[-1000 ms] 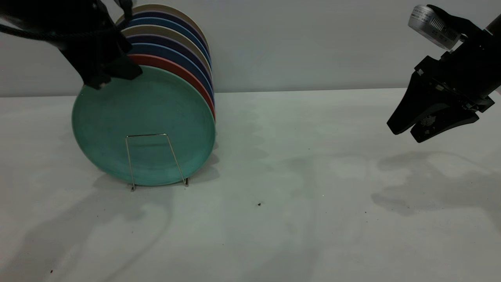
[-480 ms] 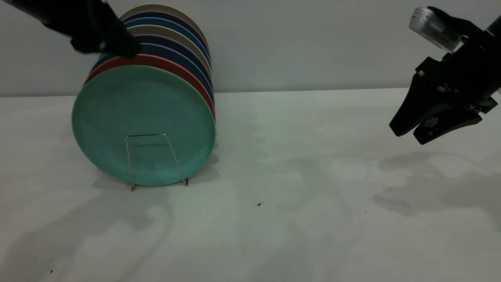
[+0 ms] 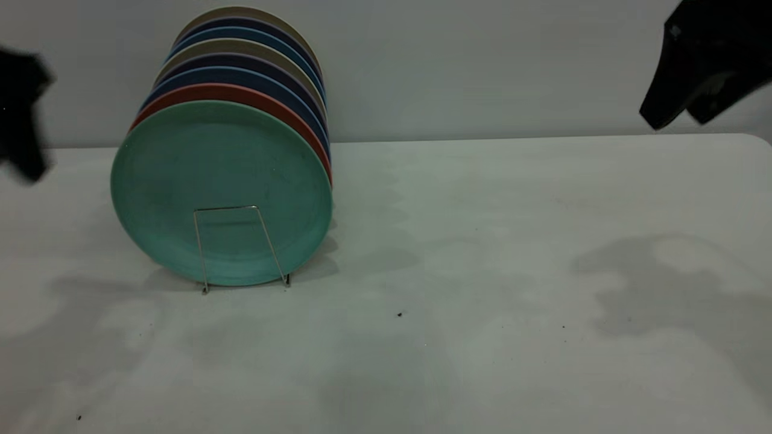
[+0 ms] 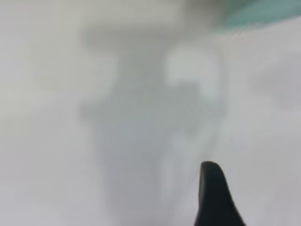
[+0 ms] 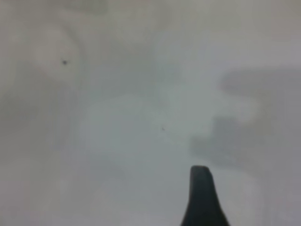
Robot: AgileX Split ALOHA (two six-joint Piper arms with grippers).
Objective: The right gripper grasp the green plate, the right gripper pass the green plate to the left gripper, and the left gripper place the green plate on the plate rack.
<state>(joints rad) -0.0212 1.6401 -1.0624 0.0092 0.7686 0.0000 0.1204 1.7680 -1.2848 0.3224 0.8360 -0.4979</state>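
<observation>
The green plate stands upright at the front of the plate rack, behind the rack's front wire loop, and no gripper touches it. Its edge also shows in the left wrist view. My left gripper is a blurred black shape at the far left edge, well clear of the plate and empty. Only one of its fingers shows in its wrist view, over bare table. My right gripper is high at the far right, open and empty. One of its fingers shows over bare table.
Behind the green plate a salmon-pink plate, dark blue plates and beige plates stand packed in the same rack. The white table ends at a grey wall behind and a rounded corner at the far right.
My left gripper let go of the green plate's top rim and swung away to the far left. My right gripper rose toward the top right corner. The plate stayed in the rack.
</observation>
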